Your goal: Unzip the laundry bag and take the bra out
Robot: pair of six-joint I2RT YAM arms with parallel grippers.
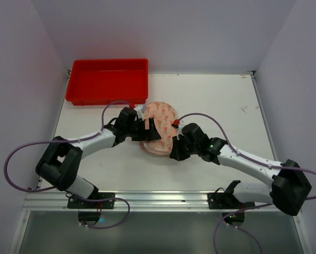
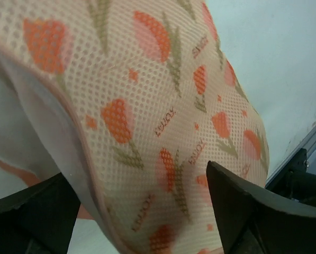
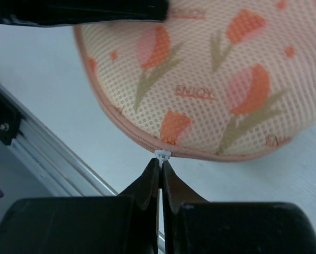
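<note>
Two hands flank the laundry bag [image 1: 160, 112] on the counter [image 1: 216, 95]. At 4 o'clock the right hand [image 3: 161, 165] pinches its white zipper pull [image 3: 162, 154]; at 9 o'clock the left hand [image 2: 136, 177] spreads released.

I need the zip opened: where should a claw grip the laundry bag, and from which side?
The small white zipper pull on the laundry bag's pink seam, from outside the edge: it juts outward, where the right claw pinches it.
</note>
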